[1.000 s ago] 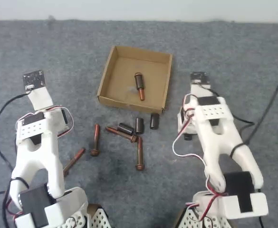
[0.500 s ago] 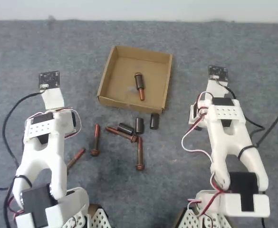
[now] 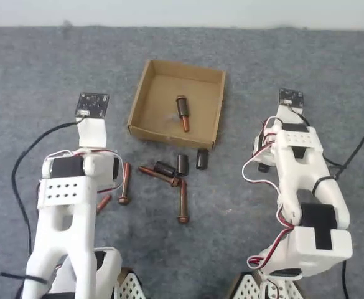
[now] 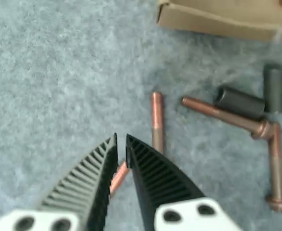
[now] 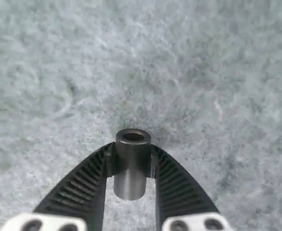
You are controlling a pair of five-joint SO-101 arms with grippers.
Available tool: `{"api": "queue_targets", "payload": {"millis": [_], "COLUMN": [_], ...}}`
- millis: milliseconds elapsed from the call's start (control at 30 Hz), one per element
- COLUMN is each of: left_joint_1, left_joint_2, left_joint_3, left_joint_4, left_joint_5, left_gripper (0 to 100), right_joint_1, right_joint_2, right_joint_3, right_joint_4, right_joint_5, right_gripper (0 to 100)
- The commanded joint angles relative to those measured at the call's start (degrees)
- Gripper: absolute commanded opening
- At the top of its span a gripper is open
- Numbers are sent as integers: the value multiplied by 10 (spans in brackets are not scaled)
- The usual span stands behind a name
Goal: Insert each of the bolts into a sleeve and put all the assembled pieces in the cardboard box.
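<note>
The cardboard box [image 3: 172, 134] lies at mid-table with one bolt-in-sleeve piece [image 3: 182, 112] inside. In front of it lie three copper bolts [image 3: 126, 182], [image 3: 158, 175], [image 3: 182, 200] and three black sleeves [image 3: 165, 168], [image 3: 182, 164], [image 3: 202, 158]. A fourth bolt [image 3: 102, 202] pokes out from under the left arm. My left gripper [image 4: 120, 140] hovers over that bolt [image 4: 117, 175], its jaws closed to a thin slit with nothing held. My right gripper [image 5: 132, 154] is shut on a black sleeve [image 5: 131, 168], bore facing away, low over the carpet right of the pile.
Grey carpet covers the whole table. A black cable [image 3: 356, 134] runs along the right side and another [image 3: 20, 162] loops beside the left arm. The box's near corner [image 4: 218, 19] stands beyond the bolts in the left wrist view.
The left arm has swung to the right, ending over the leftmost bolt. The right arm has shifted right and away from the pile, still holding the sleeve.
</note>
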Motion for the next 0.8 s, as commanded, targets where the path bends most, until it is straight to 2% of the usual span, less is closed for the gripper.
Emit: {"api": "queue_targets", "payload": {"millis": [0, 233, 467, 667, 767], "left_joint_1": [-2, -101, -141, -143, -160], "left_joint_2": [-6, 118, 258, 258, 211], "left_joint_3": [9, 0, -15, 22, 35], "left_joint_4": [9, 25, 58, 88, 94], "left_joint_5": [-2, -89, -273, -447, -475], "left_gripper": [34, 32, 21, 11, 11], "right_joint_1": [7, 5, 3, 3, 3], "right_joint_2": [-4, -4, -4, -4, -3], "right_joint_3": [-37, -37, -37, -37, -37], "right_joint_4": [6, 6, 6, 5, 4], "right_joint_5": [11, 12, 12, 12, 12], "right_gripper": [7, 7, 7, 7, 7]}}
